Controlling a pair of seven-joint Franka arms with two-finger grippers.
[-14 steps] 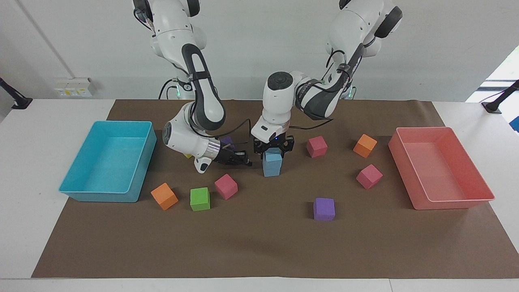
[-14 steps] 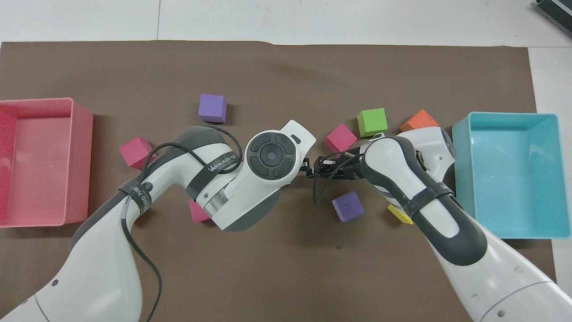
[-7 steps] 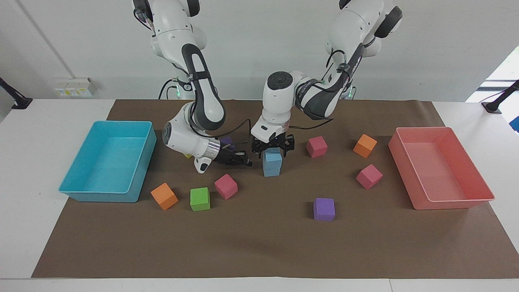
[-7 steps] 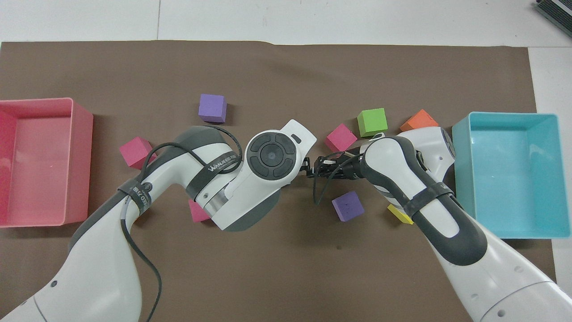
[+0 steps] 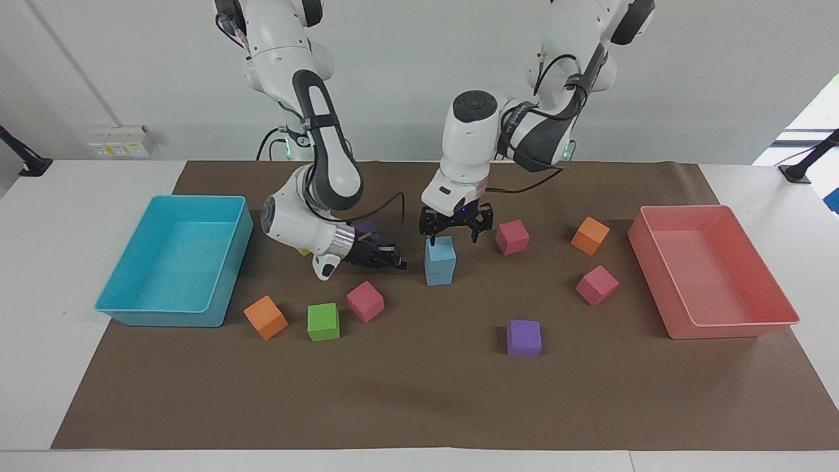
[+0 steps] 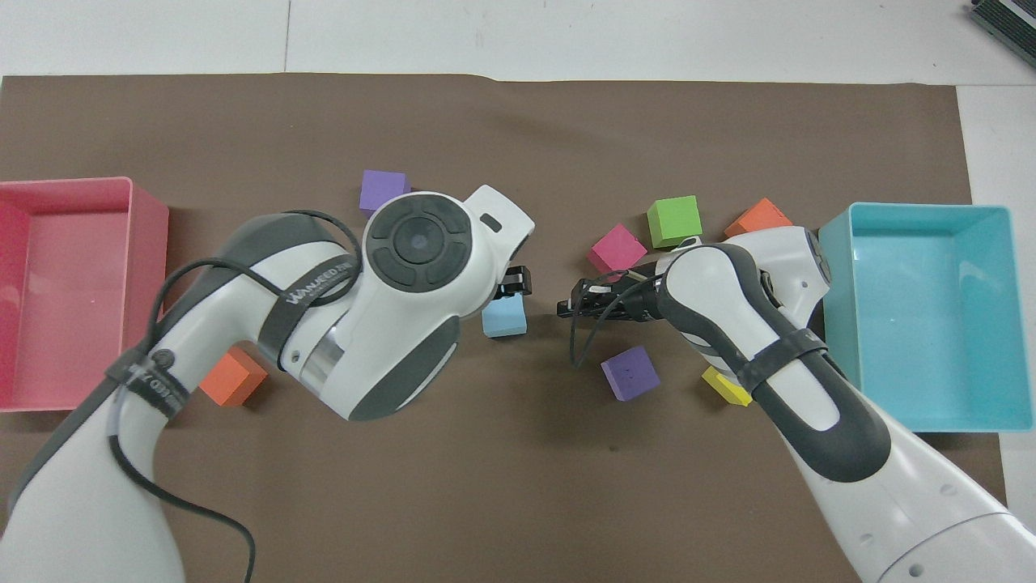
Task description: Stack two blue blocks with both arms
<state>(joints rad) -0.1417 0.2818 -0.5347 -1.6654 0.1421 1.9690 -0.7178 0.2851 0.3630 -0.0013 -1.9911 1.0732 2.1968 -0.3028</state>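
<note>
Taking the blue stack (image 5: 440,261) as landmark: in the facing view the two blue blocks stand one on the other mid-mat, the right gripper (image 5: 395,261) low beside it toward the teal bin (image 5: 172,262), fingers together and holding nothing. The left gripper (image 5: 455,231) hangs just above the stack, fingers apart, touching nothing. From overhead the left arm hides a small part of the stack's top, and only one blue face shows, while a yellow block (image 6: 726,387) shows beside the right arm.

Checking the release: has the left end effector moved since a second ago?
Yes. The left end effector has risen off the blue stack, now open just above it.
</note>
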